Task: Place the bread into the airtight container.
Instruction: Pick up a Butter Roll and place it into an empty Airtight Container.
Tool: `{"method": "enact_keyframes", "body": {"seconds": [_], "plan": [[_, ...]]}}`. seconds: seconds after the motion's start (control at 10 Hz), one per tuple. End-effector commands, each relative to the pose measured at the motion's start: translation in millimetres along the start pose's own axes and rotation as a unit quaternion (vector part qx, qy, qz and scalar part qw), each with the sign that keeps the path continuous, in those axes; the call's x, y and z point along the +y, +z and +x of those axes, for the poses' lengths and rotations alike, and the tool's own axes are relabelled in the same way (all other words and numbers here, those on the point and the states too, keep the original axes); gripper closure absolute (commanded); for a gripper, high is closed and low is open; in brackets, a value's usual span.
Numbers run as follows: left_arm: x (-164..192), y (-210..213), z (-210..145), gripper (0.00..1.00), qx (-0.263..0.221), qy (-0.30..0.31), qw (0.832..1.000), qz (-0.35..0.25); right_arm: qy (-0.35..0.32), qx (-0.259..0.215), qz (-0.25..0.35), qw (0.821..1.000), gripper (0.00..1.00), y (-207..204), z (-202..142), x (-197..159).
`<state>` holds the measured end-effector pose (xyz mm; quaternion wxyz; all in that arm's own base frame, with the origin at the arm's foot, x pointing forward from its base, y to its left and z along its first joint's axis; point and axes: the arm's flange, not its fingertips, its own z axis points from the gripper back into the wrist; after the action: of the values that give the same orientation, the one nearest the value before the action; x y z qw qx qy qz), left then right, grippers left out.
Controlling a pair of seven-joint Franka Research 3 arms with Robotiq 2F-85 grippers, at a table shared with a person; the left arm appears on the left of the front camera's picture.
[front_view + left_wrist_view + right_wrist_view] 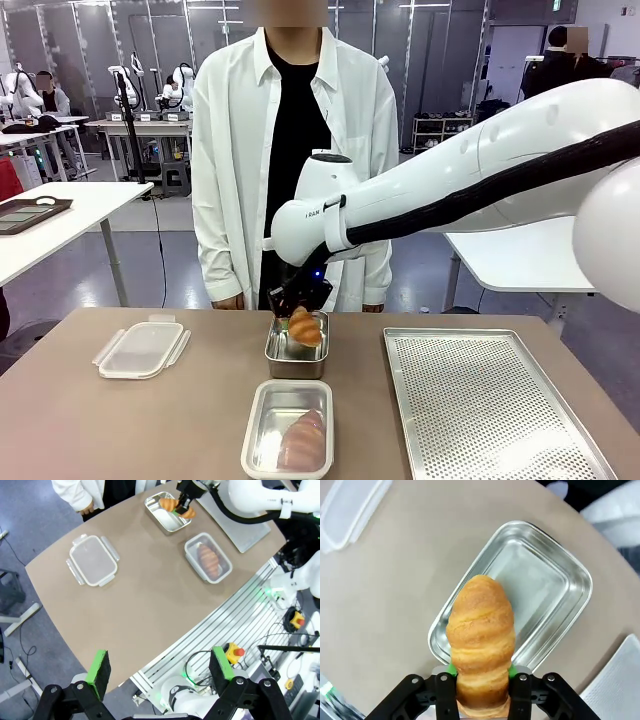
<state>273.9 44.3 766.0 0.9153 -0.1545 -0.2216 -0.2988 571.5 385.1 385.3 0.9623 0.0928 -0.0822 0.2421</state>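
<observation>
**One bread in hand, container closer to me than the tin**

One bread (481,640) is pinched between my right gripper's (481,682) pads, long axis running out along the fingers, hanging over the near rim of the far steel tin (555,580). The container (262,435), which already holds another bread (303,442), sits just nearer to me, but this one goes into the tin just below it. My left gripper (161,669) is wide open, empty, well off the table (135,605).

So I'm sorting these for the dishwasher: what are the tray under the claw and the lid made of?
The tray looks like brushed steel: grey, with soft reflections. The lid looks like clear plastic: see-through, with fold-down side clips.
</observation>
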Motion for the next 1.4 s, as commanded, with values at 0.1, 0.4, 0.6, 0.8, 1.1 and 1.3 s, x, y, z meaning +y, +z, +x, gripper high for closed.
{"method": "enact_keyframes", "body": {"seconds": [0.1, 0.4, 0.6, 0.8, 1.1, 1.3], "plan": [[0.2, 1.0, -0.9, 0.00, 0.002, -0.012, 1.000, -0.002, -0.166, -0.006, -0.010, 0.986, 0.68, -8.6, 14.0, 9.2], [0.2, 1.0, -0.9, 0.00, 0.002, -0.012, 1.000, -0.002, -0.183, -0.004, -0.049, 0.982, 0.68, -18.9, 18.3, 6.7], [0.2, 1.0, -0.9, 0.00, 0.002, -0.012, 1.000, -0.002, -0.188, -0.005, -0.042, 0.981, 0.68, -29.8, 20.0, -1.1], [0.2, 1.0, -0.9, 0.00, 0.002, -0.012, 1.000, -0.002, -0.187, -0.010, -0.042, 0.981, 0.32, -37.1, 19.6, -7.9], [0.2, 1.0, -0.9, 0.00, 0.002, -0.012, 1.000, -0.002, -0.194, -0.017, -0.042, 0.980, 0.18, -39.8, 20.9, -16.2], [0.2, 1.0, -0.9, 0.00, 0.002, -0.012, 1.000, -0.002, -0.194, -0.012, -0.042, 0.980, 0.00, -39.3, 22.4, -19.0]]}}
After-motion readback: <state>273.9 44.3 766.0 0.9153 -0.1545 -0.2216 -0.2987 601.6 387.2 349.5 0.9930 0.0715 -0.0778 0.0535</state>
